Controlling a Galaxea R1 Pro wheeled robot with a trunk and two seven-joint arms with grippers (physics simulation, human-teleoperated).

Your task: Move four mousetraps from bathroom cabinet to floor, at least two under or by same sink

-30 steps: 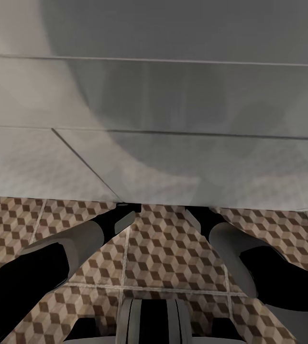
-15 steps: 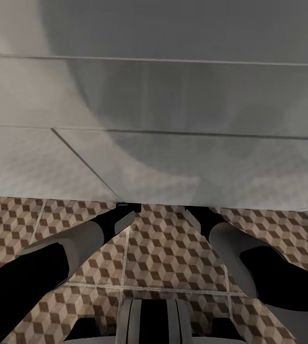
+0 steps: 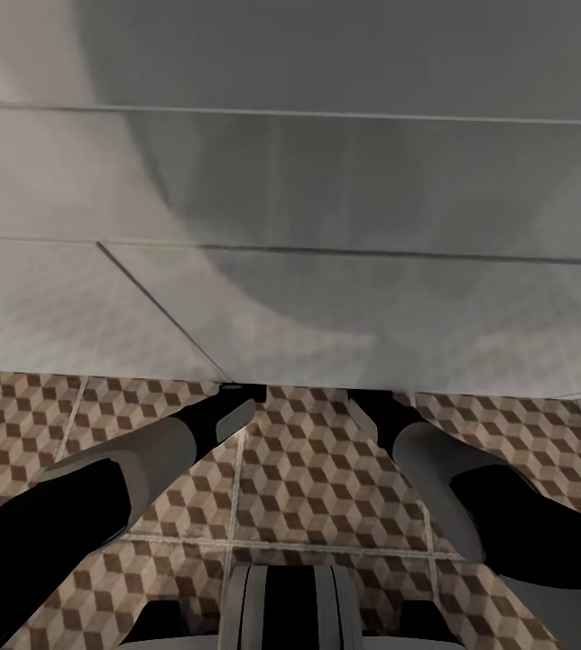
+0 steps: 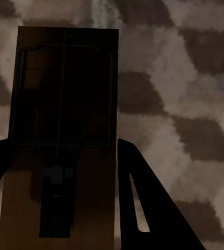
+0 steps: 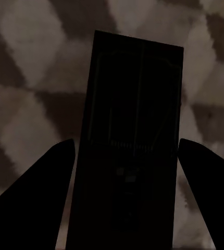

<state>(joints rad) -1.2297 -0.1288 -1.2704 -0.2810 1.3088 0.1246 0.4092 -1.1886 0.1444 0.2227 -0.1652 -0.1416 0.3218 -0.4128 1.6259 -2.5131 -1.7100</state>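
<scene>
A mousetrap point(image 4: 65, 94), a brown board with thin wire parts, lies lengthwise between the fingers of my left gripper point(image 4: 64, 141), which is shut on its long edges just above the cube-patterned bathroom floor point(image 4: 185, 104). A second mousetrap point(image 5: 135, 88), dark in shadow, is held the same way by my right gripper point(image 5: 126, 140). In the head view both forearms reach under the white sink point(image 3: 327, 298), whose lower edge hides the gripper tips. The cabinet is out of view.
The sink's flat white front panels rise close ahead over the bathroom floor point(image 3: 308, 469). My left forearm point(image 3: 146, 460) and right forearm point(image 3: 453, 478) angle inward over the tiles. My own base point(image 3: 286, 605) shows at the near edge.
</scene>
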